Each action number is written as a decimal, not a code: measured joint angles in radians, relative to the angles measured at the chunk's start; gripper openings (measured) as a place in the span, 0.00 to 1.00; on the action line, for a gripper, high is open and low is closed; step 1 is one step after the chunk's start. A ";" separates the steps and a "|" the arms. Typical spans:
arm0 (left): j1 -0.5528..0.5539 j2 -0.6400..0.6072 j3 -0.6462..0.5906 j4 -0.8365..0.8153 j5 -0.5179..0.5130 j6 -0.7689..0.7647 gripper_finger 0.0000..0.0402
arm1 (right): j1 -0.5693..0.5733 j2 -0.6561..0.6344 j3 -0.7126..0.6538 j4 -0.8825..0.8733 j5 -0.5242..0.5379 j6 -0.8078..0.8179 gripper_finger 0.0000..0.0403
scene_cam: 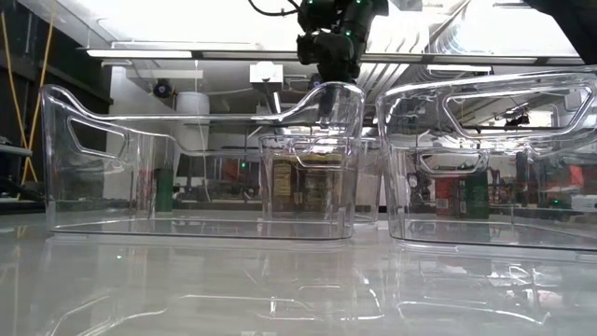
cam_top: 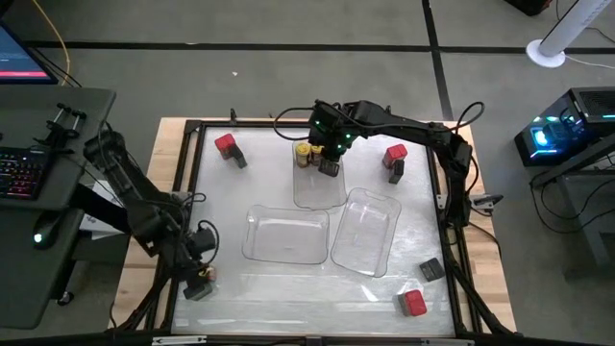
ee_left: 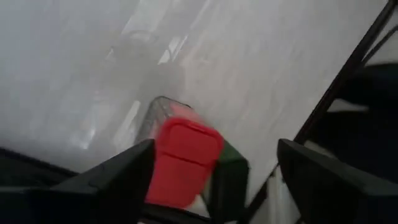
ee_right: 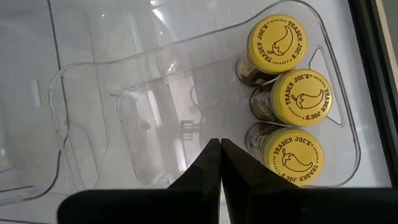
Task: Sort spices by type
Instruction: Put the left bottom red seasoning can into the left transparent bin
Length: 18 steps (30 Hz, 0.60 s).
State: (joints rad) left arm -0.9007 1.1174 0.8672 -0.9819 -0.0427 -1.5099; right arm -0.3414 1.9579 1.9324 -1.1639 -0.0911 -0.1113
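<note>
A red-lidded spice container stands on the table near its front left corner. My left gripper is open, points down over it and has a finger on either side. My right gripper is shut and hangs over the far clear tray, beside three yellow-lidded jars that stand in that tray's far end. In the high view my right gripper is at the table's far middle and my left gripper at the near left. My left gripper has one finger close against the side of the container's red lid, coming from above. I cannot tell whether it touches. The other finger stands well clear of the container.
Two more clear trays lie at the table's middle. Red-lidded containers stand at the far left, far right and near right. A dark one lies at the right. A black frame edges the table.
</note>
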 joint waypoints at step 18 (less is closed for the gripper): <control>-0.069 0.141 0.000 0.002 0.164 -0.352 0.00 | -0.012 0.000 0.000 0.020 -0.041 0.002 0.00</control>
State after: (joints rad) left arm -0.9697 1.2582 0.8673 -0.9801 0.1208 -1.8614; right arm -0.3538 1.9575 1.9324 -1.1441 -0.1326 -0.1097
